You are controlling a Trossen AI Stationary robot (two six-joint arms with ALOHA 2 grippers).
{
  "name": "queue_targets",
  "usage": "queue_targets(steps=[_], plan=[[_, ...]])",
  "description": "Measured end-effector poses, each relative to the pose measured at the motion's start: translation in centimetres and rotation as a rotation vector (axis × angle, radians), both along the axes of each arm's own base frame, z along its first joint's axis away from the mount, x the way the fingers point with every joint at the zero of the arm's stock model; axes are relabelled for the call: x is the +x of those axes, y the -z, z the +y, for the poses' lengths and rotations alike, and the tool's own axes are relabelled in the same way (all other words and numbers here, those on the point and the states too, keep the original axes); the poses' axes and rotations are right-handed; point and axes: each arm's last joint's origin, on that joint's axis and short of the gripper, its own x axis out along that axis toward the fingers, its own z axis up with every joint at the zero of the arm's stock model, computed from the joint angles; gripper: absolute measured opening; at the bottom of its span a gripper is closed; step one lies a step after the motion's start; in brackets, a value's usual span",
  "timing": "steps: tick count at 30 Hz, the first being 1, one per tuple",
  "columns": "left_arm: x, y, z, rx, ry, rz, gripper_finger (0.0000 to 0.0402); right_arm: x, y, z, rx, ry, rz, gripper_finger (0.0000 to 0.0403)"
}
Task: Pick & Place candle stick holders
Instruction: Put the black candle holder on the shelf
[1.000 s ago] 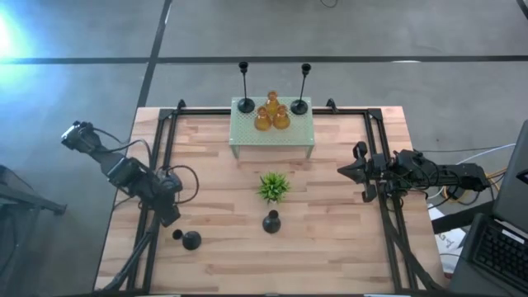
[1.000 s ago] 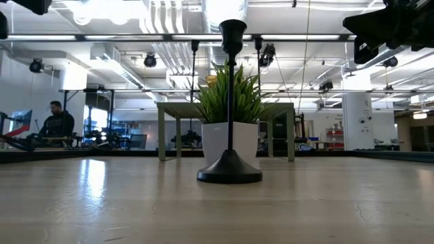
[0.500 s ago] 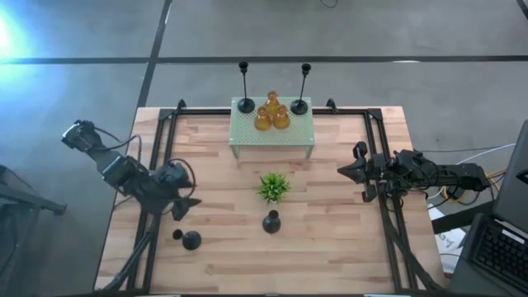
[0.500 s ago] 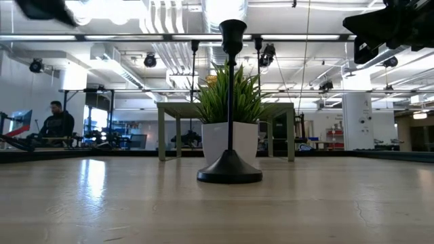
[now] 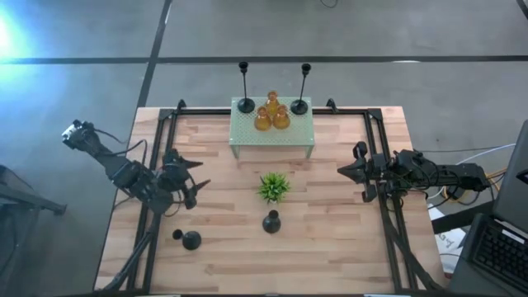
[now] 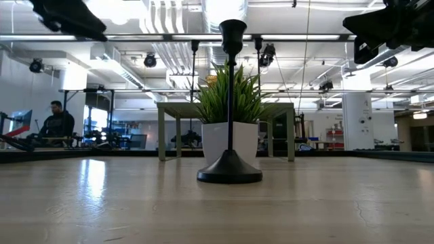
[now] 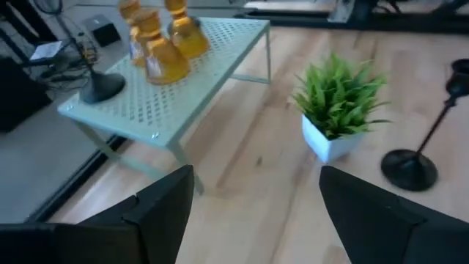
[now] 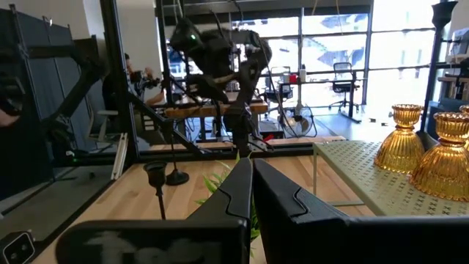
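Note:
Two tall thin black holders (image 5: 246,88) (image 5: 303,87) and three amber glass holders (image 5: 271,114) stand on the pale green perforated stand (image 5: 272,136) at the far side. A black stemmed holder (image 5: 271,221) stands on its round base near the plant; it also shows in the low view (image 6: 229,102) and the left wrist view (image 7: 414,158). Another black holder (image 5: 189,239) stands at the near left. My left gripper (image 5: 191,183) is open and empty above the table's left part, pointing toward the plant (image 7: 256,198). My right gripper (image 5: 348,172) is shut and empty at the right (image 8: 251,183).
A small spiky green plant (image 5: 273,187) in a white pot (image 7: 333,143) stands mid-table between the stand and the near holder. Black frame rails (image 5: 157,165) (image 5: 384,165) run along both sides. A person (image 6: 57,125) sits far off in the room.
My left gripper has swung up and toward the table's far and right side, away from the near-left black holder, and now points toward the plant. The holders have stayed in place.

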Motion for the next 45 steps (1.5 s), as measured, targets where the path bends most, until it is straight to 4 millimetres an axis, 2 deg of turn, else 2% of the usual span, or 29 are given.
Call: queue_targets(steps=[4,9,13,22,28,32,35,45], plan=[[-0.9,2.7,0.6,-0.105,0.030,-0.111,0.0286,0.0,0.0,0.0,0.000,0.000,0.000,0.0008],[-2.0,5.6,0.4,-0.312,0.253,-0.220,0.0277,0.0,0.0,0.0,0.000,0.000,0.000,0.0008],[-3.3,7.7,0.9,-0.390,0.313,-0.242,0.0275,0.0,0.0,0.0,0.000,0.000,0.000,0.0008],[-5.6,9.6,1.2,-0.483,0.538,-0.236,0.0275,0.0,0.0,0.0,0.000,0.000,0.000,0.0008],[-6.5,12.2,1.2,-0.512,0.667,-0.157,0.0275,0.0,0.0,0.0,0.000,0.000,0.000,0.0008],[-7.0,12.1,1.1,-0.525,0.778,-0.124,0.0275,0.0,0.0,0.0,0.000,0.000,0.002,0.0008],[-7.4,12.3,1.2,-0.536,0.791,-0.054,0.0275,0.1,0.1,0.0,0.000,0.000,0.009,0.0008],[-7.9,12.4,0.4,-0.637,0.890,-0.012,0.0275,0.1,0.2,0.0,0.000,0.001,0.020,0.0008]])
